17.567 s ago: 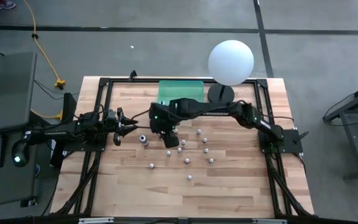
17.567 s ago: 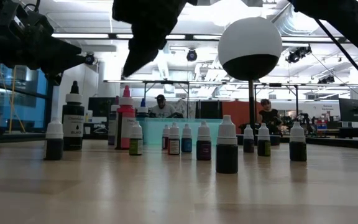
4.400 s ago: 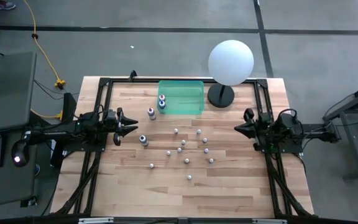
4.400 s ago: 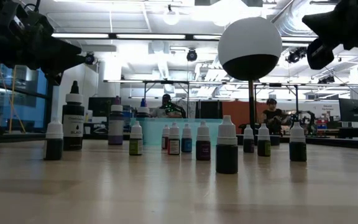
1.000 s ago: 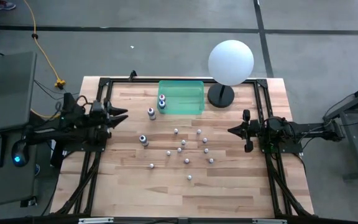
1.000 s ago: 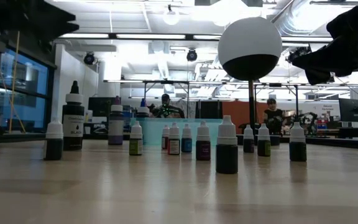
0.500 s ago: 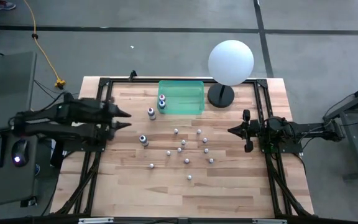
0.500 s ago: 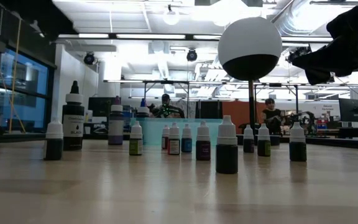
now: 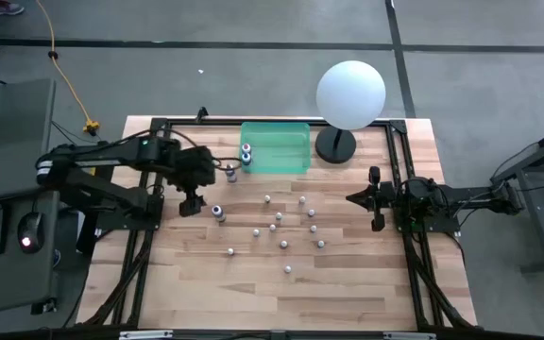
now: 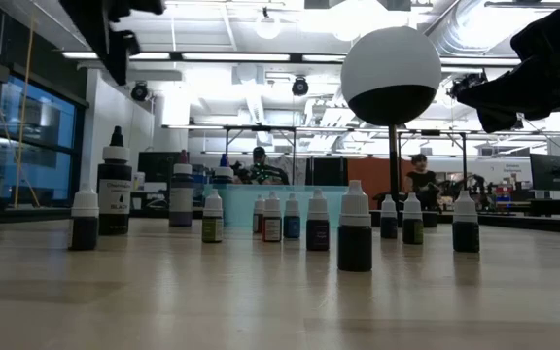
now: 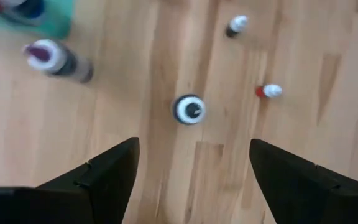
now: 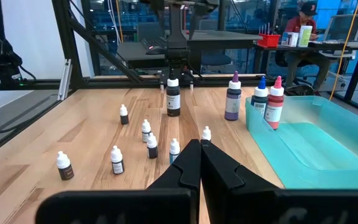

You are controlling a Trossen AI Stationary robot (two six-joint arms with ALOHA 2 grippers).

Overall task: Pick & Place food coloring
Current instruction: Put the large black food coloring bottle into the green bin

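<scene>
Left gripper [image 11: 191, 171] open, probably above black-capped bottle [image 11: 189, 109]

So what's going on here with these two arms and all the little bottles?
The robot is sorting food coloring bottles into a green tray, where two already stand. The left tool hangs open and empty above a larger black bottle, apparently about to pick it up. A purple-capped bottle stands just outside the tray. The right tool waits shut at the table's right side; small bottles remain mid-table.

Both arms are showing matte black links throughout; the left end effector [image 11: 191, 171] is showing two flat, wedge-shaped black fingers [image 11: 104, 174], smooth and unmarked.
</scene>
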